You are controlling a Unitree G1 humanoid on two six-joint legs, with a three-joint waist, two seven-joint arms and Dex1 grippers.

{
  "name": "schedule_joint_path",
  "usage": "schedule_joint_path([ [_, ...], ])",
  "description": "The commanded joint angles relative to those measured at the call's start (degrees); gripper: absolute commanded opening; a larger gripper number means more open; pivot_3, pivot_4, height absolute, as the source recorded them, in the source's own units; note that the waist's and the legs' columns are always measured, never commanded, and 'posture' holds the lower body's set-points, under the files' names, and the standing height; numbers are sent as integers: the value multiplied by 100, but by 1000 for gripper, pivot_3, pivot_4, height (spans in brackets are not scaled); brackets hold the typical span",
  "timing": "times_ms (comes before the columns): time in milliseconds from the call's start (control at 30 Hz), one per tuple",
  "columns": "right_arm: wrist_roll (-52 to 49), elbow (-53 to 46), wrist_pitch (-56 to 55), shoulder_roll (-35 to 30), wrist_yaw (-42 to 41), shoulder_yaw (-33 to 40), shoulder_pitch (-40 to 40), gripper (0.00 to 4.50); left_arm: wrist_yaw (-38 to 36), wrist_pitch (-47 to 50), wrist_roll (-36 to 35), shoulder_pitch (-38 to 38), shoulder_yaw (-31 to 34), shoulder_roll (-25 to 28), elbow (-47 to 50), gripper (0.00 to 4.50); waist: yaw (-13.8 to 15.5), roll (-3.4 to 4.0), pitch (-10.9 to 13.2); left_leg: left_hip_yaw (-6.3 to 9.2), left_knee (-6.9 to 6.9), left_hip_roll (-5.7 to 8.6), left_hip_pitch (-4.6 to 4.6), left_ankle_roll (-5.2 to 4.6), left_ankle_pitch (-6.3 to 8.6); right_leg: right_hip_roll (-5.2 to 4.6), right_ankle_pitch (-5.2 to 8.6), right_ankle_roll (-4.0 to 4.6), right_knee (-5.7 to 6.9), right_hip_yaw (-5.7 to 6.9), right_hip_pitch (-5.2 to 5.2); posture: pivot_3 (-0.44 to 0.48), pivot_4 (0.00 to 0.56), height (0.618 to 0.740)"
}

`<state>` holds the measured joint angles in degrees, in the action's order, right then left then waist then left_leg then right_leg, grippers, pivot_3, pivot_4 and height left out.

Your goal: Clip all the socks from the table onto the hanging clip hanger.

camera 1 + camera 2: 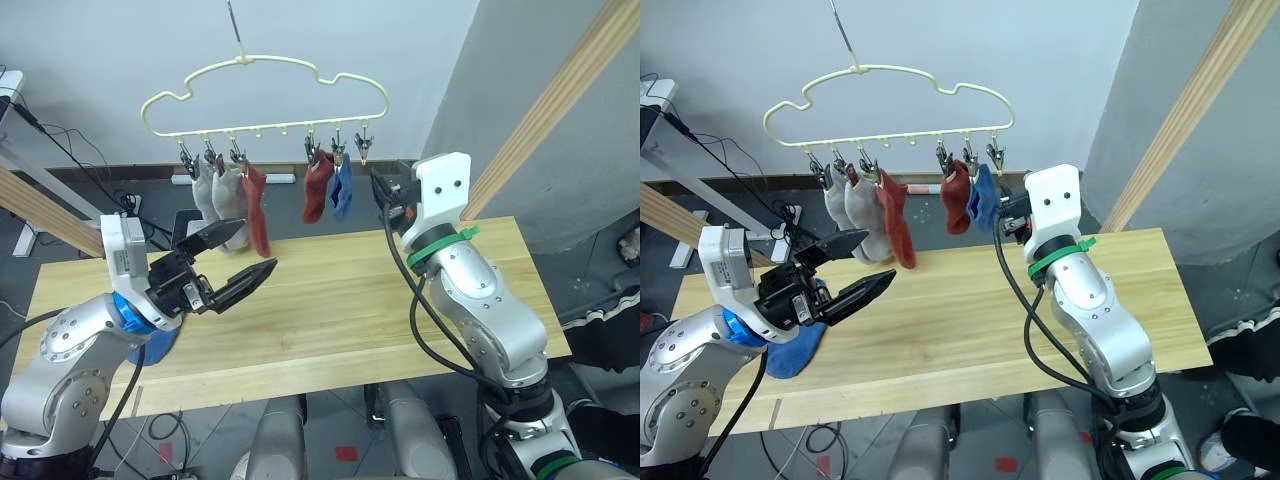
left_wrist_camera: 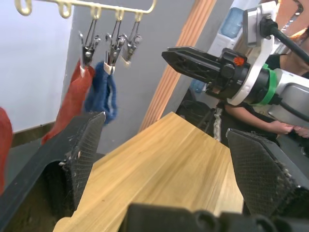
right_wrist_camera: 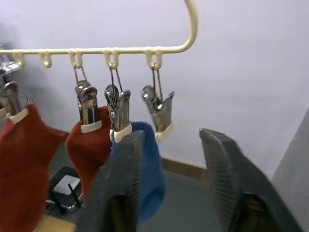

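The left end effector [image 1: 232, 253] sits nearest the camera, in the lower left of the head views, above the left part of the worktop [image 1: 350, 300]. Its 2 black fingers [image 1: 245, 280] are spread wide and hold nothing. Just beneath that arm, at the left edge of the worktop, lies 1 blue sock [image 1: 795, 350], flat on the wood.

The right end effector [image 1: 385, 195] is raised in the centre right of the frame, above the far edge of the worktop and just beside the rightmost clips of the clip hanger [image 1: 265, 95]. In the right wrist view its fingers [image 3: 120, 188] stand moderately apart with nothing between them, and the last clip in the row [image 3: 158, 110] hangs bare just past them.

The hanger hangs in the upper centre of the frame against the pale wall. 5 socks are clipped to it: 2 light grey socks [image 1: 212, 195] at the left end of the row, a rust-red sock [image 1: 257, 205] next to them, then, after several clipless hooks, a second rust-red sock [image 1: 317, 190] and a blue sock [image 1: 343, 190] side by side.

Slanted wooden beams [image 1: 560, 100] cross the upper right and middle left of the frame.
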<state>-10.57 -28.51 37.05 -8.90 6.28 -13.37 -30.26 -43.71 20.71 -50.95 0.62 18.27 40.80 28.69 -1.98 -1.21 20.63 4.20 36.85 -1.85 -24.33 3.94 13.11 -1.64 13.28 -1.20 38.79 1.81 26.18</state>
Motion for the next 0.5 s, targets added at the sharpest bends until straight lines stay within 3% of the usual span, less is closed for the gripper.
schedule_joint_path([
  [33,276,190,-320,237,-37,-1,-204,1534,120,-16,12,92,164,-66,346,4500,17,0,0,1,0,0,0,0,0,0,0,0,0,1,0,43,385,740],
  [333,614,554,-594,592,-209,100,-325,1534,165,-54,79,169,237,-97,396,4500,37,1,0,2,-2,0,-2,0,0,-1,1,1,-5,3,0,66,376,740],
  [433,728,626,-621,675,-216,105,-362,2122,158,-108,137,203,223,-128,397,4500,38,1,0,2,-6,0,-2,0,0,-1,1,1,-5,4,0,70,371,740],
  [500,786,675,-635,716,-247,121,-383,2739,153,-128,168,217,199,-156,404,4500,38,1,0,2,-5,0,-2,0,0,-1,1,1,-6,4,0,70,369,740],
])
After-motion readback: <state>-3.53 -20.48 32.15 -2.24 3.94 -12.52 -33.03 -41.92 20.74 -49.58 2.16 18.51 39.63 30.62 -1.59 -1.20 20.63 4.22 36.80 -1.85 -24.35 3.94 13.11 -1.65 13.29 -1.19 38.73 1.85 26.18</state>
